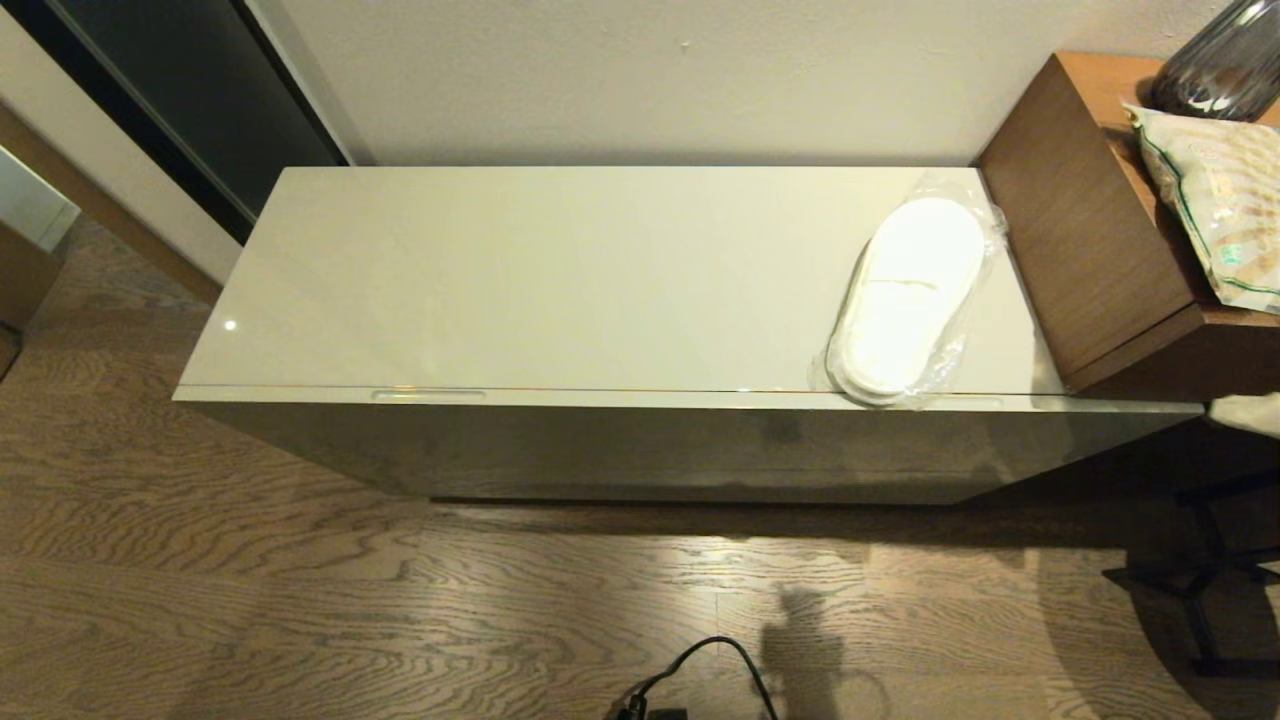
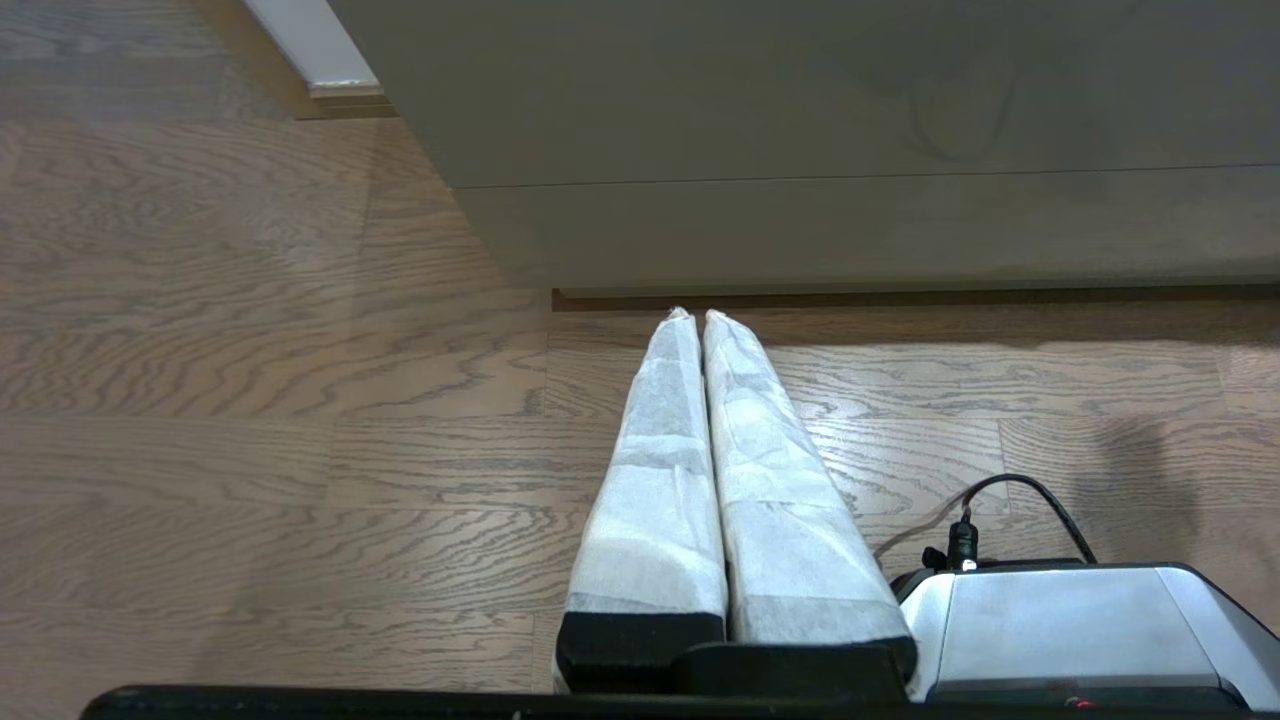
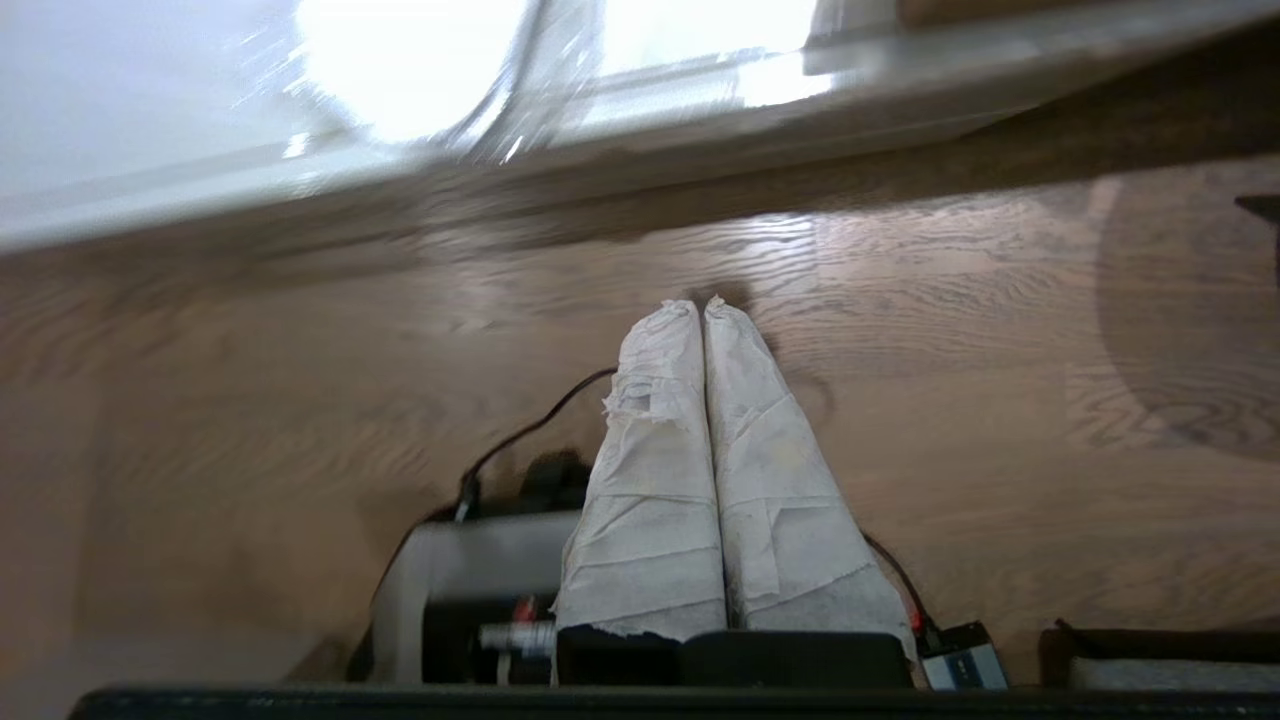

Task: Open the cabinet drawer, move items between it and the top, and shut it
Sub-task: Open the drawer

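The cabinet drawer (image 1: 600, 440) sits closed under the top (image 1: 560, 280); the wrapped slippers (image 1: 910, 295) lie on the top's right end, beside the brown wooden box (image 1: 1080, 220). The left arm hangs low over the floor, the right one is up at about the height of the cabinet top — left end effector (image 2: 695, 316) and right end effector (image 3: 700, 302) each pressed closed, holding nothing.
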Motion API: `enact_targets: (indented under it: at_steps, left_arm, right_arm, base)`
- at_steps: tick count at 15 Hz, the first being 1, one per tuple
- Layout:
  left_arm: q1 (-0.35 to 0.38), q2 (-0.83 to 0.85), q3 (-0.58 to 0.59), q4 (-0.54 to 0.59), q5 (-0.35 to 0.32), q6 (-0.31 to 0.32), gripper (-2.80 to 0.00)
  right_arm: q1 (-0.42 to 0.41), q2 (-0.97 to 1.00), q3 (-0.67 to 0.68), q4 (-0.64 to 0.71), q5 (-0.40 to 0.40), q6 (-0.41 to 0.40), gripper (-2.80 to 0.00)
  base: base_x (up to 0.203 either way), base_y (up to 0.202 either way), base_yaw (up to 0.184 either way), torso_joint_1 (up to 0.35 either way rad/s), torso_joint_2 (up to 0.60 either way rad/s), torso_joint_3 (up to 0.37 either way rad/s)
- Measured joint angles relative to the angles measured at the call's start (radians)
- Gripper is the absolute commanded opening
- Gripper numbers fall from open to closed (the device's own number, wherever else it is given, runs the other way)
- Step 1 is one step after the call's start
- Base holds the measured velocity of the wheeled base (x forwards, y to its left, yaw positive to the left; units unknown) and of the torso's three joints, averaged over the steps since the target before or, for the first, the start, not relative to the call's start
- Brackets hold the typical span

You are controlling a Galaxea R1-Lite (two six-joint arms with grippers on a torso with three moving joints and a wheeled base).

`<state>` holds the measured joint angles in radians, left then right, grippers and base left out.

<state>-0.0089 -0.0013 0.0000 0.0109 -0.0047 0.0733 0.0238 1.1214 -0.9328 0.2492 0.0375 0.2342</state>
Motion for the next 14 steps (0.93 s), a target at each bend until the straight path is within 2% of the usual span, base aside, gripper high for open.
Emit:
enact_targets:
  at_steps: [2,4,8,14]
  left_arm:
    - [0.000,0.000,0.000,0.000,0.000,0.000,-2.80]
    - [0.000,0.000,0.000,0.000,0.000,0.000,-2.80]
    - [0.000,0.000,0.000,0.000,0.000,0.000,-2.80]
    - [0.000,0.000,0.000,0.000,0.000,0.000,-2.80]
  right_arm:
    - [0.032,0.211,-0.032,-0.162,-0.053,0.047,-2.80]
    - [0.056,0.359,-0.066,-0.263,-0.081,0.100,-2.80]
    - [0.072,0.523,-0.045,-0.407,-0.089,0.133,-2.80]
    - [0.074,0.603,-0.018,-0.420,-0.089,0.148,-2.80]
  base:
    - [0.000,0.000,0.000,0.000,0.00,0.000]
    - [0.000,0.000,0.000,0.000,0.00,0.000]
    - [0.000,0.000,0.000,0.000,0.00,0.000]
    - [0.000,0.000,0.000,0.000,0.00,0.000]
